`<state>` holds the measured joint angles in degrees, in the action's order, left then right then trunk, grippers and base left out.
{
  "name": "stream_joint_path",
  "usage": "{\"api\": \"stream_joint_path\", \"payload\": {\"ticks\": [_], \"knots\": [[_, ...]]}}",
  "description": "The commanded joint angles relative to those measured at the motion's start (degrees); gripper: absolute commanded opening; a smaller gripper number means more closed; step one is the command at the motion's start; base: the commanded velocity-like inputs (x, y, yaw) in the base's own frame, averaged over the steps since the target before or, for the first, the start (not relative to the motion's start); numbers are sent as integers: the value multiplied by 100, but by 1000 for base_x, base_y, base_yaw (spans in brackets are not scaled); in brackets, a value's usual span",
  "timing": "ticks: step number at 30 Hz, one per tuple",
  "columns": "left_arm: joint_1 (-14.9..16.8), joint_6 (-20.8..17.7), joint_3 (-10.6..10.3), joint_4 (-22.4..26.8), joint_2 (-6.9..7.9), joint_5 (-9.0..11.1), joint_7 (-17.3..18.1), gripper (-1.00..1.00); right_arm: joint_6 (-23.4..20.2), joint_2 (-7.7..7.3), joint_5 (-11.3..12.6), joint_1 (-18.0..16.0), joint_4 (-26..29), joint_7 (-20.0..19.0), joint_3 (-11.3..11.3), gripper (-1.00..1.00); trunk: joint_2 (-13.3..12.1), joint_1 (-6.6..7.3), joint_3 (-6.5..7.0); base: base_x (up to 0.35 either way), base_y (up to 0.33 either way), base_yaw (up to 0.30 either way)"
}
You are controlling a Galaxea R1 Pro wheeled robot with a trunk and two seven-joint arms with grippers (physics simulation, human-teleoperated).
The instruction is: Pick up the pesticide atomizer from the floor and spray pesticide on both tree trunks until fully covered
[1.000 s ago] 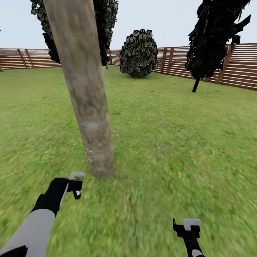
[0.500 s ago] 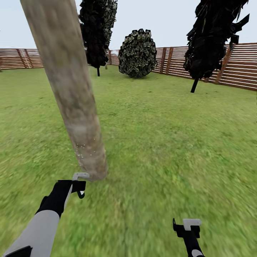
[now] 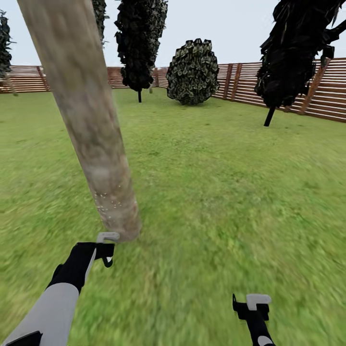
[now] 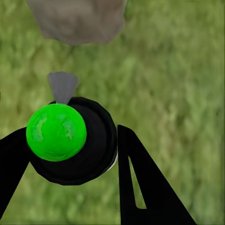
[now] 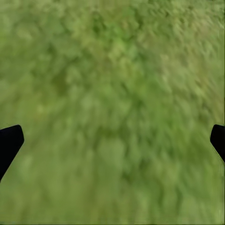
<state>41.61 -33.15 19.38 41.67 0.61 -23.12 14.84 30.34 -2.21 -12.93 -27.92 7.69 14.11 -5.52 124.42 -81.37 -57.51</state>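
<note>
Rising beside the left end effector (image 3: 106, 250), tree trunk (image 3: 91, 129) fronts fence (image 3: 327, 91)

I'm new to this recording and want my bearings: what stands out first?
A thick grey-brown trunk leans up from the grass just ahead of the left pincer. That pincer grips the atomizer, black with a bright green cap. Dark trees line the slat fence behind.

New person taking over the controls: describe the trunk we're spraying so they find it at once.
On the lawn ringed by the slatted fence, look just ahead of the left gripper. The trunk is thick, bare, mottled grey-brown; the other trees are dark-leaved and distant.
</note>
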Motion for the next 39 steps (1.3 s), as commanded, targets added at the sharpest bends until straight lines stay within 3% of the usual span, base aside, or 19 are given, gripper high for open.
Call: {"api": "stream_joint_path", "payload": {"ticks": [1,7,17,20,22,30,37,39], "knots": [[6,-17,23,8,-8,-61,54,-100,16,1,-61,-2,-5,12,-46,100,2,-1,-5,169,-246,273],[-1,-16,21,8,-20,-47,54,-100,16,1,-61,-2,-5,12,-46,100,2,-1,-5,139,-251,272],[-3,-16,51,11,35,-63,54,-100,16,1,-61,-2,-5,12,-46,100,2,-1,-5,9,-276,20],[-88,-38,234,12,405,-60,54,-100,16,1,-61,-2,-5,12,-46,100,2,-1,-5,0,-277,183],[-95,-37,309,9,452,-58,54,-100,16,1,-61,-2,-5,12,-46,100,2,-1,-5,29,-277,261],[-109,-25,349,0,415,-70,52,-100,16,1,-61,-2,-5,12,-46,100,2,-1,-5,171,-240,262],[-109,-20,346,-9,476,-99,54,-100,16,1,-61,-2,-5,12,-46,100,2,-1,-5,243,-178,28],[-113,-10,307,-84,403,-106,52,-100,16,1,-61,-2,-5,14,-46,100,2,-1,-5,242,-179,0]]}}
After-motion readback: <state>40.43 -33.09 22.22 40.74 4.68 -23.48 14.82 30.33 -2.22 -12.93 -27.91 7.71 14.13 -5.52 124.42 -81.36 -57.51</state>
